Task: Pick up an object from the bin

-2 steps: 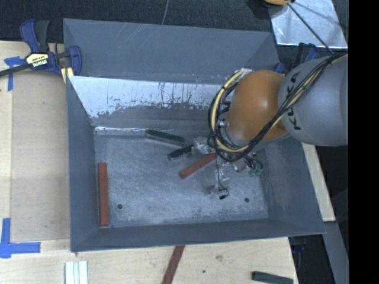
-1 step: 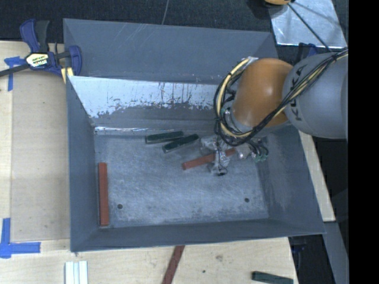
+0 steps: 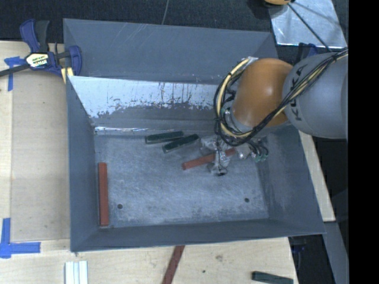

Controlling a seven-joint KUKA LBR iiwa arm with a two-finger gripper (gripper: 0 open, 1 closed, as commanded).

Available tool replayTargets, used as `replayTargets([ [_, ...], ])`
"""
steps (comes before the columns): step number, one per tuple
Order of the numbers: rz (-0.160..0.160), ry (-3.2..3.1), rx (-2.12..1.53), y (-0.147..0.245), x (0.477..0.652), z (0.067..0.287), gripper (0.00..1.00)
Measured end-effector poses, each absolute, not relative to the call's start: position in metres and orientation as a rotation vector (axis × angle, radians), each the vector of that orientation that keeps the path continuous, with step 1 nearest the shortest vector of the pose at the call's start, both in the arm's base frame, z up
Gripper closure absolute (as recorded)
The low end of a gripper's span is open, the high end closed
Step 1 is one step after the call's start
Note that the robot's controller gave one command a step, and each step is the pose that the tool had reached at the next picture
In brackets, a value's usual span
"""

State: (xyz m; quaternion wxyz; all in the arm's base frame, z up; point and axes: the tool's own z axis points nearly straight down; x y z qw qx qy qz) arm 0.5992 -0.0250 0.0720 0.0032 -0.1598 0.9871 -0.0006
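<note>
In the camera view, the grey metal bin (image 3: pixel 177 52) holds a few loose things on its flat floor. The landmark is a short reddish-brown stick (image 3: pixel 195 164), which lies almost level with its right end slightly raised in the picture.

The end effector (image 3: pixel 220 165) is down low at the right end of that stick, touching it or just beside it; which of the two cannot be told. Nor can it be told whether the end effector is apart or together, because its tip is small and crowded by the wrist hardware above it. The stick is not seen clamped in it.

Up and to the left of the reddish-brown stick lie two dark, pen-like sticks. The farther one (image 3: pixel 160 138) is nearly level. The nearer one (image 3: pixel 181 142) is tilted, and the two ends look to touch.

Well to the left of the landmark stick, and lower, a long reddish-brown bar (image 3: pixel 103 194) lies lengthwise against the foot of the bin's left wall.

Above and to the right of the landmark stick are the orange cover (image 3: pixel 260 93) on the wrist, with cables (image 3: pixel 224 102) looped round it, and the grey arm (image 3: pixel 323 93).
</note>
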Motion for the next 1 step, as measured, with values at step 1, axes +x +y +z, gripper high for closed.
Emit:
replayTargets([
  [1,-0.003,3.108,-0.348,-0.0397,0.6118,0.2663,1.00],
])
